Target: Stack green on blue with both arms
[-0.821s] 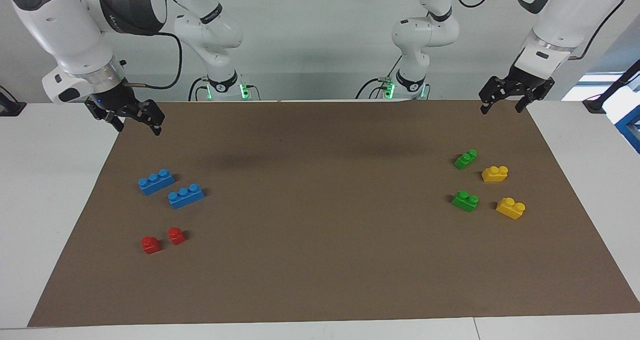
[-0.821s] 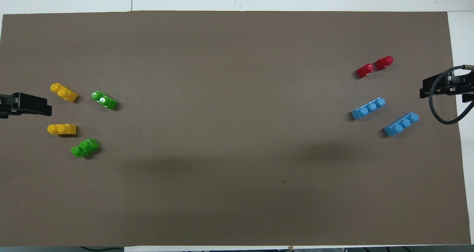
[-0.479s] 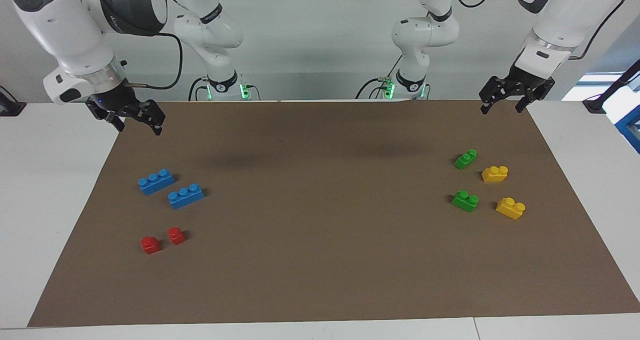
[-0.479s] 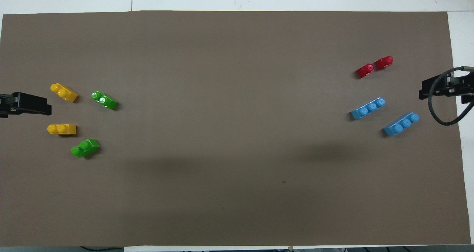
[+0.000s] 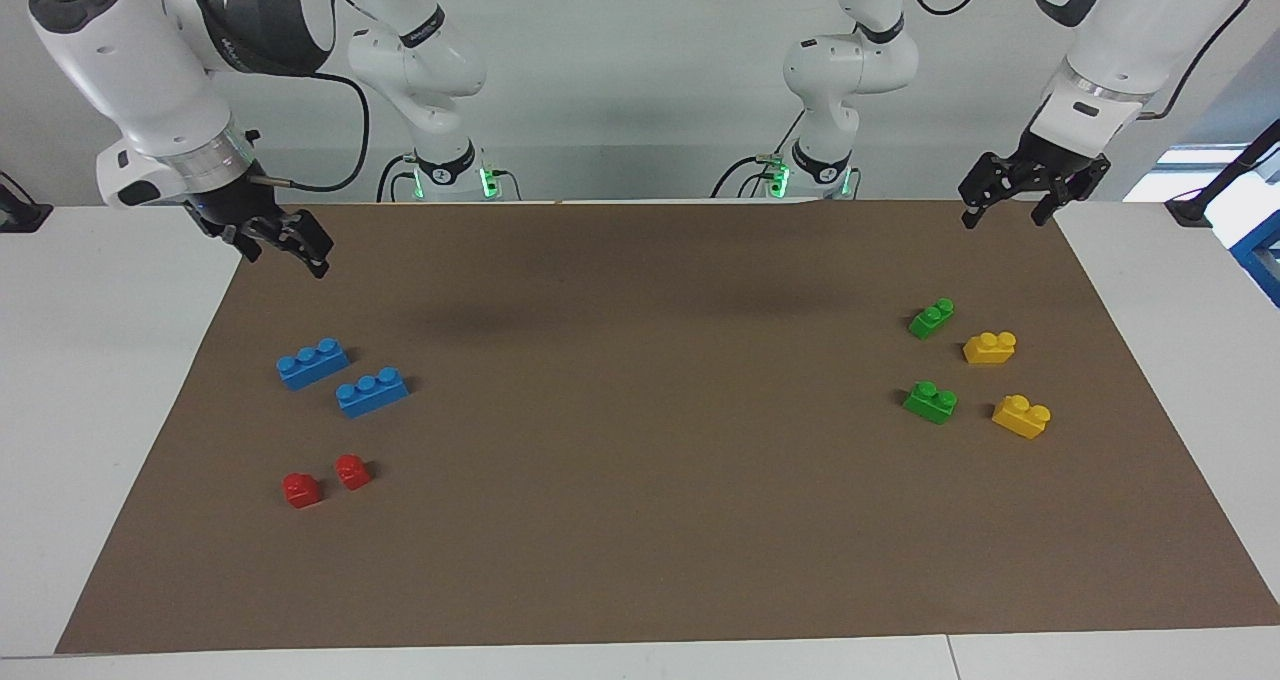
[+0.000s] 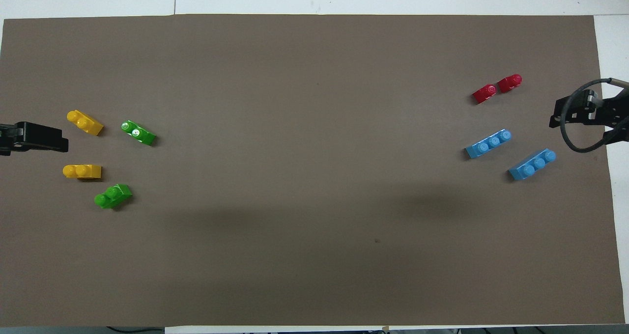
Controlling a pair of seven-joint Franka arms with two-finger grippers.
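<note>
The right gripper (image 5: 285, 257) hangs over the mat's (image 5: 640, 520) edge at the right arm's end. Its jaws are spread wide and hold nothing.

Blue (image 5: 312, 363) lies flat on the mat under that gripper, studs up and turned at a slant. A second blue (image 5: 372, 392) lies just beside it, a little farther from the robots. I cannot tell which of the two is meant. Two reds (image 5: 326, 481) sit farther out again.

Blue looks like hard, hollow plastic, so it is probably light, stiff and rather slick. A grip should go across the two long flat sides at the middle stud. The studs are round and would likely slip out of a pinch.

The middle of the mat holds nothing for the task.

Toward the left arm's end, green (image 5: 930, 402) rests studs up, touching nothing around it. A second green (image 5: 931, 318) lies nearer the robots, and two yellows (image 5: 1005, 380) lie beside the greens. Green is short, so the fingers should close on its flat side walls, low enough to leave the hollow underside free. I expect firm downward pressure will be needed to seat it on blue's studs, with blue held steady.

The left gripper (image 5: 1004, 218) hangs over the mat's edge at the left arm's end, jaws apart and empty.
</note>
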